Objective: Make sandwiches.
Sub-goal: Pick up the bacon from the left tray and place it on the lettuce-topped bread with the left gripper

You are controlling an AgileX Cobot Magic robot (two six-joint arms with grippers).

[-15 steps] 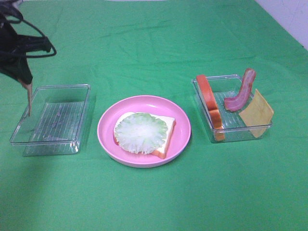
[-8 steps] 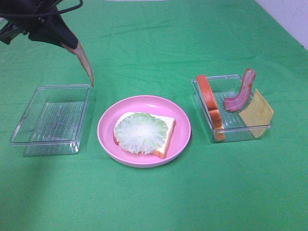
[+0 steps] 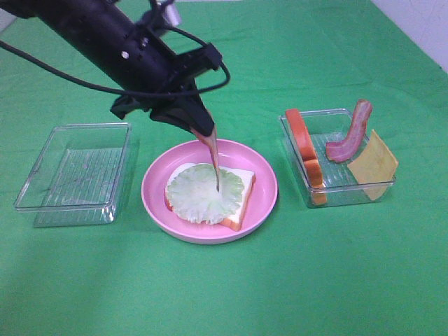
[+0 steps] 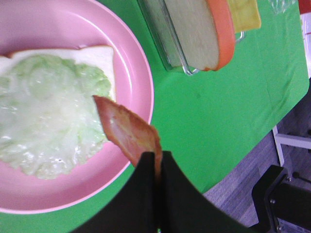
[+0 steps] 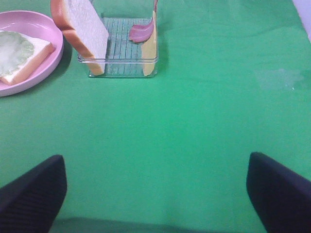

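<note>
Left gripper (image 3: pixel 203 130) (image 4: pixel 158 158): is pinching one end of the held bacon strip (image 3: pixel 213 159) (image 4: pixel 127 131), jaws pressed tight on it.
Held bacon strip: is hanging over the pink plate (image 3: pixel 264 187), its free end reaching the lettuce leaf (image 3: pixel 196 194) (touching or just above, I cannot tell).
Lettuce leaf: is lying on the flat bread slice (image 3: pixel 243 186) in the plate.
Right gripper (image 5: pixel 155 194): is hanging with fingers spread wide, gripping nothing, over the green cloth (image 5: pixel 194 111) near of the right tray (image 3: pixel 350 198).
Right tray: is carrying the upright bread slice (image 3: pixel 302 143), the second bacon strip (image 3: pixel 353 133) and the cheese square (image 3: pixel 374 164), the last two leaning at its right side.
Left tray (image 3: pixel 91 126): is sitting just left of the plate, apart from the arm.
Change: half a second ago the strip was dangling by the left tray's far right corner; now it is hanging further right and nearer, over the plate.
</note>
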